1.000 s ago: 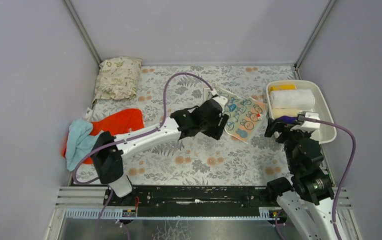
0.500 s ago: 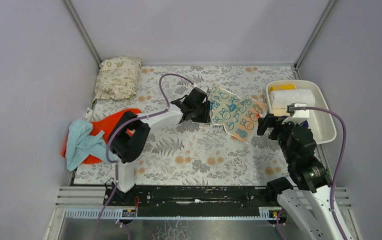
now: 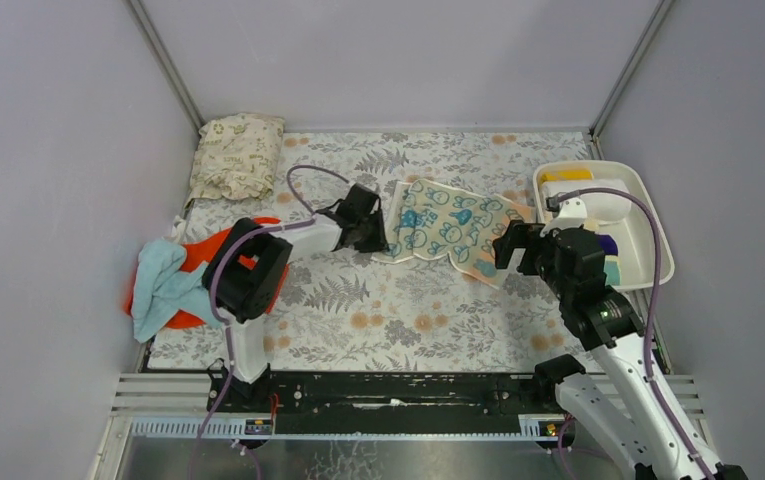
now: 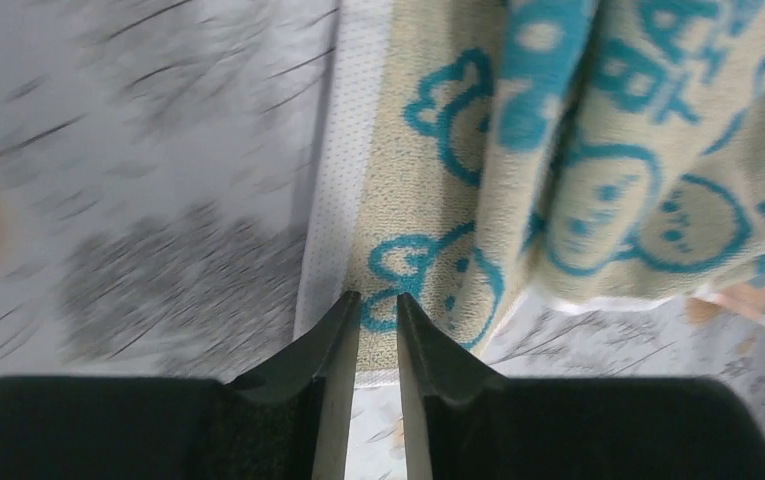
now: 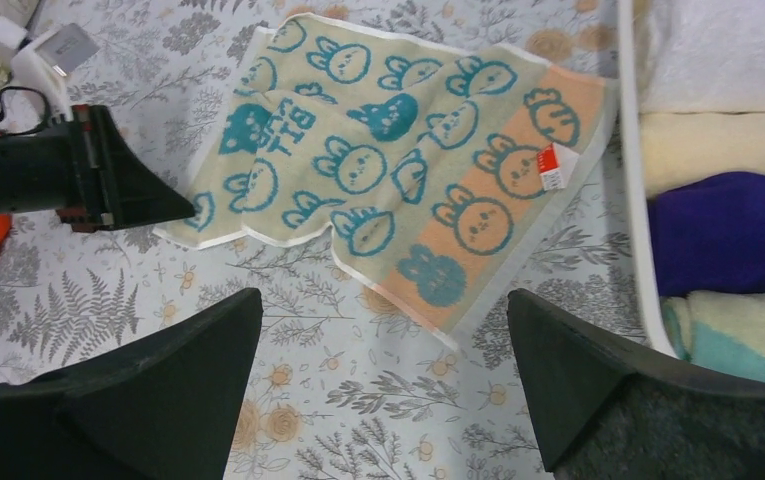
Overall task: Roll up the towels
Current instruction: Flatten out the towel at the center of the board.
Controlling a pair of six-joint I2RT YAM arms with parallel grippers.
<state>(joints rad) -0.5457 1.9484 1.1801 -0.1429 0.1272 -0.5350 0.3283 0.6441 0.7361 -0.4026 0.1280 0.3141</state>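
Note:
The teal-printed bunny towel (image 3: 448, 225) lies partly spread on the floral mat, with a fold through its middle (image 5: 378, 170). My left gripper (image 3: 376, 222) is shut on the towel's left corner (image 4: 428, 260), low over the mat; it also shows in the right wrist view (image 5: 173, 208). My right gripper (image 3: 510, 246) is open and empty, hovering above the mat just near of the towel's orange right end (image 5: 383, 295). An orange-red towel (image 3: 243, 245) and a light blue towel (image 3: 161, 280) lie heaped at the left. Rolled white (image 5: 728, 55), cream (image 5: 728, 145) and purple (image 5: 733, 230) towels sit in the bin.
A white bin (image 3: 660, 268) stands at the right edge, a yellow towel (image 3: 566, 174) at its far end. A beige leaf-printed cushion (image 3: 238, 152) lies at the back left. The floral mat (image 3: 398, 310) covers the table. Grey walls close in on three sides.
My left gripper has pulled the printed towel's corner leftward, stretching the towel out. My right gripper has swung left from the bin to the towel's right end.

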